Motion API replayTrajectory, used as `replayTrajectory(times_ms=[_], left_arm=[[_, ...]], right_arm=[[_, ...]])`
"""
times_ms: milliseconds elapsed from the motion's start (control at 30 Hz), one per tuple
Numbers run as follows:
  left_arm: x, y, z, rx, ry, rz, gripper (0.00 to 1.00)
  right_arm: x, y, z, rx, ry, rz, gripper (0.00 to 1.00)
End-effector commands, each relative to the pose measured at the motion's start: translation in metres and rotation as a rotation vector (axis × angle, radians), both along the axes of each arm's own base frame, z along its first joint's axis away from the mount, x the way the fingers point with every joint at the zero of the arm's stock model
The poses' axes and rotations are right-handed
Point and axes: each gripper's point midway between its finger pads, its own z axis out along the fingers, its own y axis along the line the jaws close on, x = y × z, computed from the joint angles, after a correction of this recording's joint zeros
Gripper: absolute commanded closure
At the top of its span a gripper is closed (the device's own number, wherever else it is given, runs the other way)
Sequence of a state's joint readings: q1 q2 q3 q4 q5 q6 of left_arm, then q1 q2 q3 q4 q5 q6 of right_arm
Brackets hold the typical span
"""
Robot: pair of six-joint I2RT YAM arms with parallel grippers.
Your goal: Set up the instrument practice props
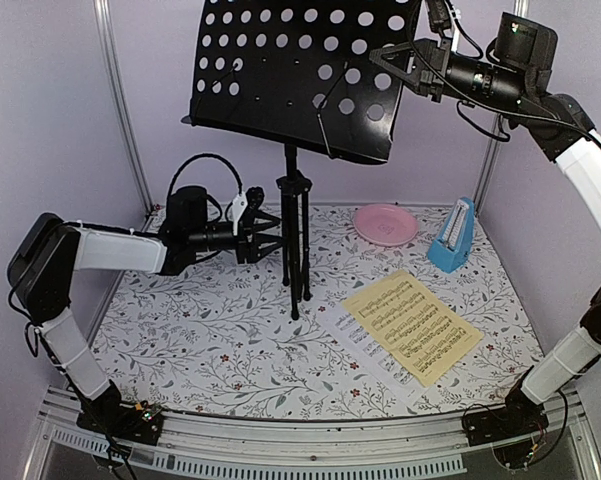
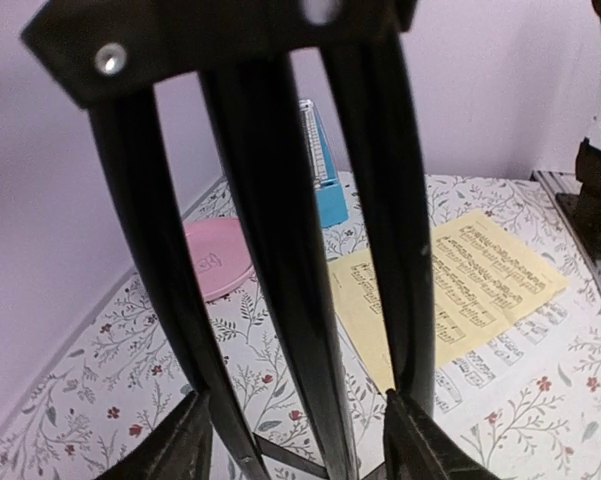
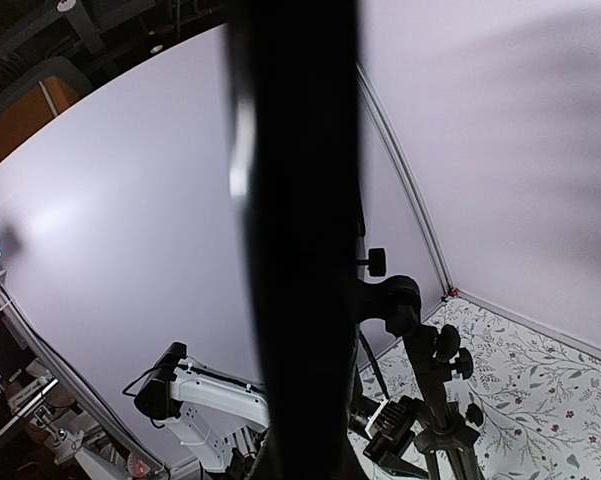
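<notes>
- A pale lilac back wall (image 1: 160, 100) closes the space at 12 o'clock, with a matching left panel (image 1: 40, 120) at 9 o'clock and right panel (image 1: 540, 250) at 3 o'clock.
- A silvery corner post (image 1: 120, 100) rises at 11 o'clock, and a second post (image 1: 490, 170) at 1 o'clock.
- The table cover (image 1: 210, 340) is white, printed with grey sprigs and small red flowers.
- A ribbed aluminium rail (image 1: 310, 440) runs along the 6 o'clock edge.
- The light is soft and even.

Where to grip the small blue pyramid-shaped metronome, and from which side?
Low on the small blue pyramid-shaped metronome, across its blue side faces, coming from above. It stands upright and tapers upward, so a higher pinch would likely slip off.
</notes>
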State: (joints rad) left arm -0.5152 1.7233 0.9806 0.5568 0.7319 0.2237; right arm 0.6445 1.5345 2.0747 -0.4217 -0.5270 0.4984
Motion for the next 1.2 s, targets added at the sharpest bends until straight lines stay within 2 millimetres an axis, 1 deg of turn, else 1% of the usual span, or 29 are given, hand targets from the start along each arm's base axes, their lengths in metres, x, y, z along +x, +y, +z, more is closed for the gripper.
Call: replayTrajectory(times_ms=[0,33,133,367,500,567,800,900,967,1067,1167], left_arm=[[-0.003,-0.012,0.014,-0.028,-0.026,-0.038,0.3],[-0.002,-0.012,0.015,-0.029,-0.026,-0.034,0.27],[-0.001,-0.014,0.017,-0.032,-0.028,-0.024,0.24],[0.008,-0.024,0.02,-0.036,-0.022,0.002,0.26],[0.012,-0.022,0.019,-0.036,-0.025,0.025,0.43],[0.011,-0.022,0.02,-0.032,-0.034,0.024,0.47],[0.025,-0.021,0.024,-0.007,-0.058,0.071,0.62],[0.026,-0.021,0.025,0.004,-0.069,0.073,0.69],[0.025,-0.021,0.024,0.018,-0.072,0.066,0.71],[0.024,-0.017,0.023,0.043,-0.09,0.068,0.72],[0.03,-0.009,0.022,0.056,-0.092,0.105,0.74]], right_arm=[[-0.052,-0.024,0.097,0.241,-0.271,0.081,1.0],[-0.052,-0.024,0.097,0.24,-0.273,0.086,1.0],[-0.054,-0.023,0.097,0.239,-0.275,0.097,1.0],[-0.055,-0.024,0.096,0.233,-0.279,0.095,1.0],[-0.056,-0.026,0.097,0.227,-0.283,0.085,1.0],[-0.057,-0.027,0.096,0.222,-0.286,0.08,1.0],[-0.06,-0.03,0.096,0.215,-0.296,0.075,1.0],[-0.061,-0.031,0.096,0.214,-0.299,0.072,1.0],[-0.062,-0.032,0.097,0.215,-0.3,0.069,1.0],[-0.063,-0.033,0.097,0.215,-0.303,0.067,1.0],[-0.065,-0.035,0.097,0.216,-0.306,0.064,1.0]])
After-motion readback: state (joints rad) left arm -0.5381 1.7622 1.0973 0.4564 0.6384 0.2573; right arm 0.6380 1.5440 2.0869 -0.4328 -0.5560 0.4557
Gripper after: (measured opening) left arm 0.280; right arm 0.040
